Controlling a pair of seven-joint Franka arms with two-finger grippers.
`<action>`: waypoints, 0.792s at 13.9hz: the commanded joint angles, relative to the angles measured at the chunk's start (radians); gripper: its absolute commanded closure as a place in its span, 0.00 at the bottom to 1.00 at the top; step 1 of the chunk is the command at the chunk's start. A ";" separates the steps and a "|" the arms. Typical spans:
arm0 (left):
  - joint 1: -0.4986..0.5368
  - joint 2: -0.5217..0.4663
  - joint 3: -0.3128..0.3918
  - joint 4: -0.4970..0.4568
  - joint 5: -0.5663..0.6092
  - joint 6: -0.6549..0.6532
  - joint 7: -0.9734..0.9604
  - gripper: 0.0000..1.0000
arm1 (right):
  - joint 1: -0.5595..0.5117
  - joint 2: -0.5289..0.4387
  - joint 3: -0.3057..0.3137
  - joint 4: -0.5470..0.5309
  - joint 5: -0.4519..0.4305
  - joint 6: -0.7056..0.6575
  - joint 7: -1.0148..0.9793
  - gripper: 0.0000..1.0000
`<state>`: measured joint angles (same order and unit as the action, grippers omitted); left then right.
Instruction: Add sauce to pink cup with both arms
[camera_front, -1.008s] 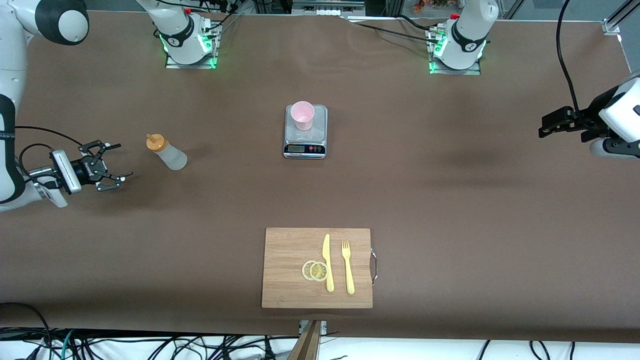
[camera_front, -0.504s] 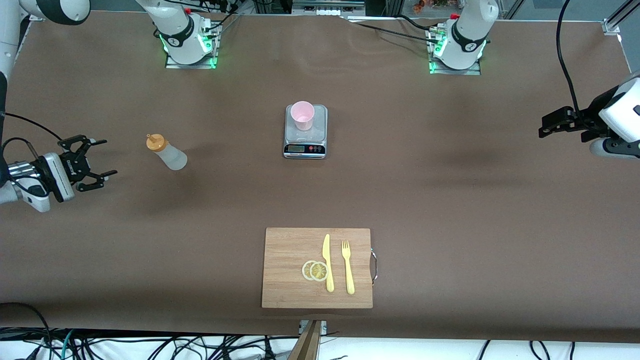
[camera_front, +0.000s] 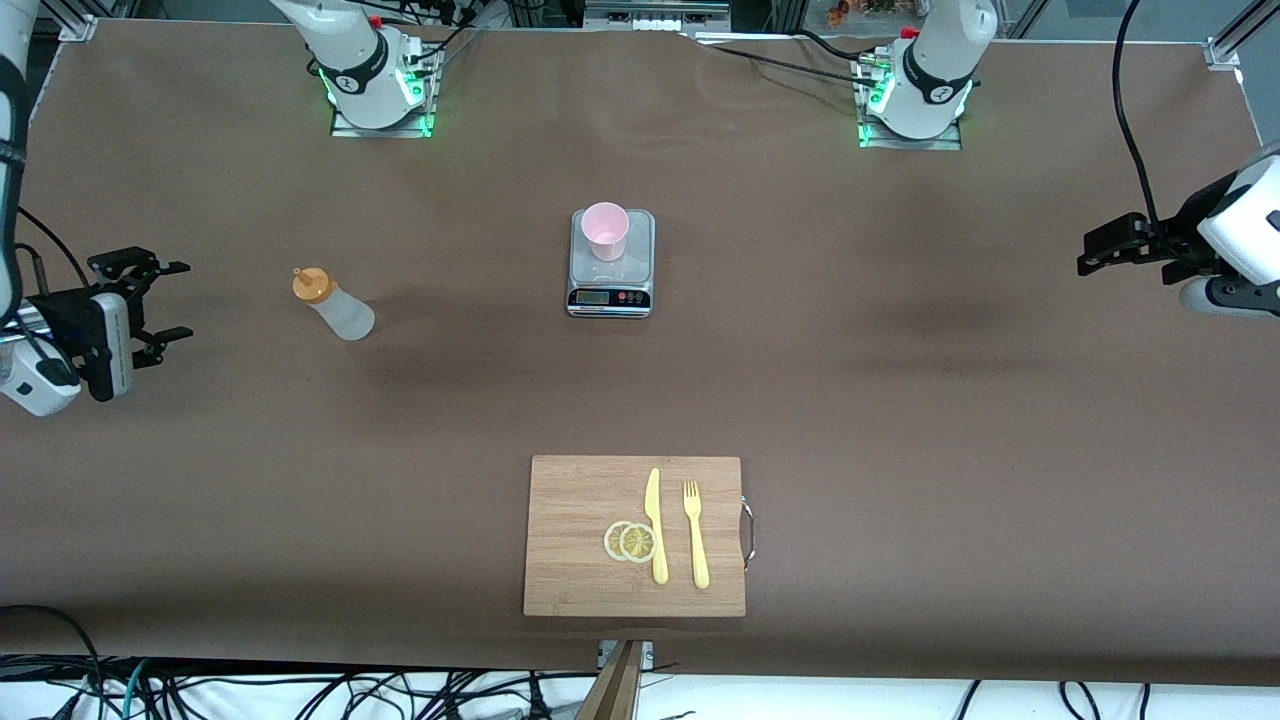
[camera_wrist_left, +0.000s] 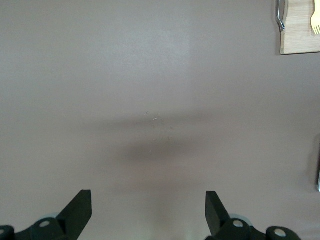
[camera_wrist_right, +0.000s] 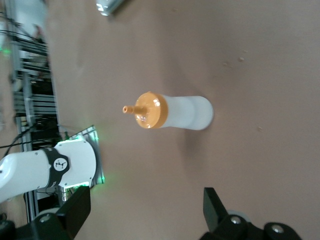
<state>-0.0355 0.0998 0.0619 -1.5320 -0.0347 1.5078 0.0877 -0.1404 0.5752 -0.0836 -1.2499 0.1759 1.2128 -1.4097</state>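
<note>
From the front, my right gripper (camera_front: 150, 300) hangs spread over the tabletop (camera_front: 900, 400) at my right arm's end, apart from the sauce (camera_front: 335, 305); I should close squarely around its body. My left gripper (camera_front: 1100, 250) waits, spread. Right wrist: whitish upright bottle, orange nozzle. The pink cup (camera_front: 605, 230) stands on the scale (camera_front: 611, 290).

Scale (camera_front: 611, 275), board (camera_front: 580, 560), knife (camera_front: 655, 525), fork (camera_front: 695, 533)

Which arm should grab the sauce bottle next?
Right, probably. Its open pincer hangs beside the sauce bottle at its end of the table. The left pincer, also open, waits at the table's left-arm end, past the cup.
</note>
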 joint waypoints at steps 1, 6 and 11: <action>-0.003 0.014 0.003 0.032 0.009 -0.018 0.017 0.00 | 0.057 -0.198 0.004 -0.203 -0.085 0.162 0.212 0.00; -0.003 0.014 0.003 0.032 0.009 -0.018 0.017 0.00 | 0.059 -0.461 0.184 -0.477 -0.234 0.335 0.637 0.00; -0.003 0.014 0.003 0.032 0.009 -0.018 0.017 0.00 | 0.070 -0.597 0.265 -0.556 -0.259 0.386 1.217 0.00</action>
<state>-0.0355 0.0998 0.0619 -1.5317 -0.0347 1.5078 0.0877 -0.0694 0.0414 0.1820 -1.7482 -0.0650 1.5614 -0.3684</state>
